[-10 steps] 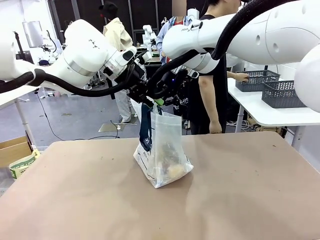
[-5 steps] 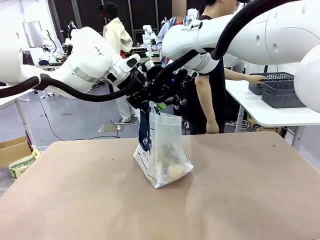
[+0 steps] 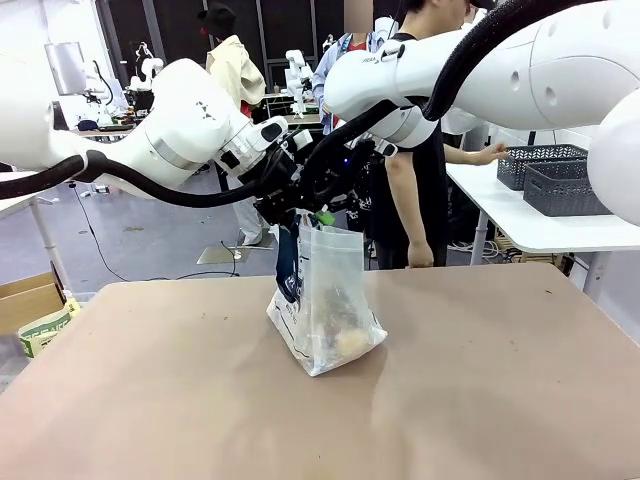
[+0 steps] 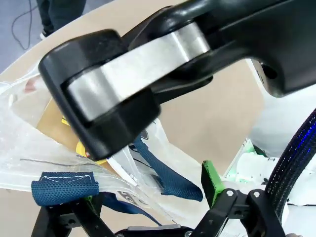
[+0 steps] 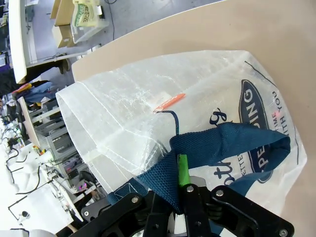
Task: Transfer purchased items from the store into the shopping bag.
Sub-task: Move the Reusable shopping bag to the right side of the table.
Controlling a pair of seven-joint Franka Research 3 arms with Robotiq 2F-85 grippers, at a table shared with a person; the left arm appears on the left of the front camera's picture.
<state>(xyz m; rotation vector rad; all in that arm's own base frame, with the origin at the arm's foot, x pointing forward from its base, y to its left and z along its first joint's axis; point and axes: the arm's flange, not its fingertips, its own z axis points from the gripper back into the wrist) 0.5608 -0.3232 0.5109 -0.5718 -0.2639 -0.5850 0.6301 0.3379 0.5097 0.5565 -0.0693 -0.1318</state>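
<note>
a lab-like workroom — white work tables (image 3: 525,228), grey lattice baskets (image 3: 563,188), a cardboard box (image 3: 25,298) on the bare floor (image 3: 150,235).

The shopping bag (image 5: 148,94) has a round navy logo (image 5: 256,103) with white capitals ending in "ING". The middle is hidden behind the blue strap (image 5: 232,143). Navy letters beside it read "YOU". Print on the right arm (image 3: 480,70) and the green-and-white box (image 3: 45,330) is too small to read.
</note>
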